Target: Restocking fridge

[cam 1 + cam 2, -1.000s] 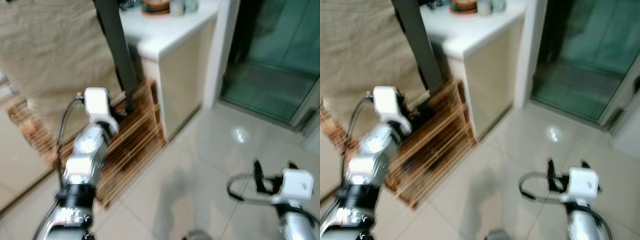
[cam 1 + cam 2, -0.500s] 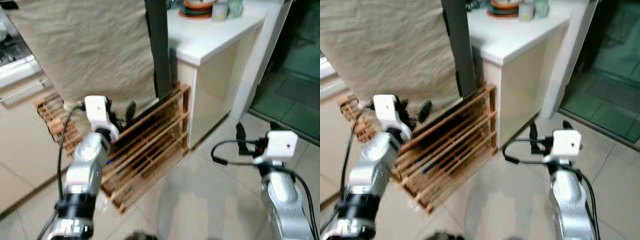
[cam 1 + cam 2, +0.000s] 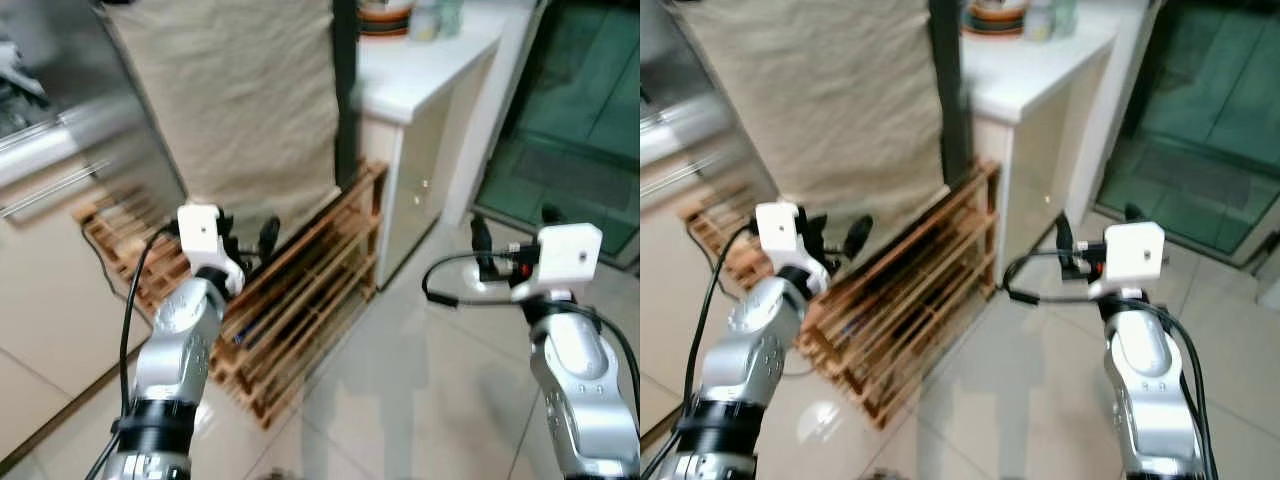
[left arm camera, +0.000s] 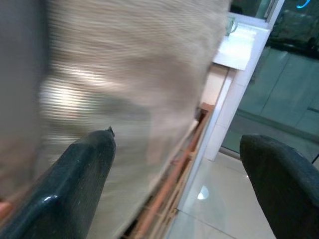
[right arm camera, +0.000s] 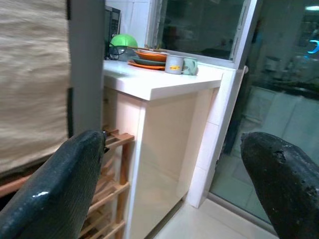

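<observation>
Far left: cream cabinet front [image 3: 60, 140] with a bar handle, above pale tile floor [image 3: 420, 400]. Next, left gripper [image 3: 248, 240] raised before a beige cloth [image 3: 240, 110], fingers [image 4: 75, 184] spread apart, nothing between them. Behind and below the cloth, a slatted wooden rack [image 3: 300, 290] leaning on the floor, its far end touching a white cabinet. A dark upright post [image 3: 346, 90] at the cloth's right edge, just beside the white surface [image 3: 430, 70]. On that surface, at its back: orange and green stacked dishes [image 5: 149, 56], a green bowl [image 5: 122, 41], two mugs [image 5: 182, 64] side by side. Right of the cabinet, a white door frame, then a dark green glass door [image 3: 580, 110]. Right gripper [image 3: 510, 235] held up over the tiles near that doorway, fingers [image 5: 65, 189] released and wide, holding nothing, cable looping from the wrist. Fridge: cannot tell where it is; no stock items visible in either gripper.
</observation>
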You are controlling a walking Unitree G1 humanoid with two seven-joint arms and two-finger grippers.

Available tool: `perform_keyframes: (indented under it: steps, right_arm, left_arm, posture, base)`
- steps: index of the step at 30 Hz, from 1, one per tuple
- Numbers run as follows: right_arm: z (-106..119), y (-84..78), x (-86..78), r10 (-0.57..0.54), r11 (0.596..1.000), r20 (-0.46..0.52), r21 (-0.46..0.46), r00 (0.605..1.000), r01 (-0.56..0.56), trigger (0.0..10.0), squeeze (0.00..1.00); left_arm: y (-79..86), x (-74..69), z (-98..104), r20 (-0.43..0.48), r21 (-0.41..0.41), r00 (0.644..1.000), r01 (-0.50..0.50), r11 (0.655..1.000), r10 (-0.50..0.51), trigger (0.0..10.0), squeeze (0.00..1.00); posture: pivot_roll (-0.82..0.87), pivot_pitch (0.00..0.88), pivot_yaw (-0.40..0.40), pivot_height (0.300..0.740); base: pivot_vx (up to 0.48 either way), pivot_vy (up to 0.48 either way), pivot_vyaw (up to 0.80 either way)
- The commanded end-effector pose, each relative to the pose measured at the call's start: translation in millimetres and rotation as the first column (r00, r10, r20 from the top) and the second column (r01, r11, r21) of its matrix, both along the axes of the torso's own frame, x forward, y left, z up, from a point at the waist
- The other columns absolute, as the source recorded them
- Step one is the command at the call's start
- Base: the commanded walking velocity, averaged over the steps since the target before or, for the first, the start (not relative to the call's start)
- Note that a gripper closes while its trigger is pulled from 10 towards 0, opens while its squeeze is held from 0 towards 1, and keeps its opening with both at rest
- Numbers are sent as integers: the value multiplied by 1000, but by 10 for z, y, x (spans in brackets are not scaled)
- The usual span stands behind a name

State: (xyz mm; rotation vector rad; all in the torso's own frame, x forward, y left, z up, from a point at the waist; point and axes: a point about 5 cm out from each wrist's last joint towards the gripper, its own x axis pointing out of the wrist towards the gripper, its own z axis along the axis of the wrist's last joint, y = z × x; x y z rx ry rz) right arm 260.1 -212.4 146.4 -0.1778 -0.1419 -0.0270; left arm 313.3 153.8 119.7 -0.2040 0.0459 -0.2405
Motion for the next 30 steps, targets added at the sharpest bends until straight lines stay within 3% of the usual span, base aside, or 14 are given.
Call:
perform_keyframes:
  steps: [1,5,14,19,24,30]
  right_arm:
    - [-6,33,27,11,999,-15,33,1000,-10,10000,27]
    - [-46,77,28,17,999,-36,52,999,-15,10000,27]
    - [-145,170,24,36,997,-68,63,997,-32,10000,35]
    - [-161,176,30,32,998,-72,64,997,-27,10000,31]
    - [-165,162,46,17,998,-62,64,998,-13,10000,31]
    - [-163,176,69,24,998,-54,63,998,-20,10000,31]
  left_arm:
    - [81,-11,17,3,30,1000,-22,999,22,10000,0]
    - [86,-7,69,29,44,1000,-10,999,9,10000,0]
    - [96,46,175,64,79,998,-2,997,-4,10000,0]
    - [45,64,250,93,78,995,18,997,-25,10000,0]
    - [-29,103,340,122,88,991,52,995,-62,10000,0]
    - [-123,37,466,184,68,976,107,992,-117,10000,0]
  posture:
    - [-93,0,57,740]
    - [-86,0,56,740]
    - [-79,0,71,740]
    - [-78,0,72,740]
    - [-77,0,73,740]
    - [-78,0,79,740]
  base:
    - [0,480,0]
    - [0,480,0]
    - [0,479,-678]
    - [0,0,-729]
    - [0,0,0]
    - [0,-220,0]
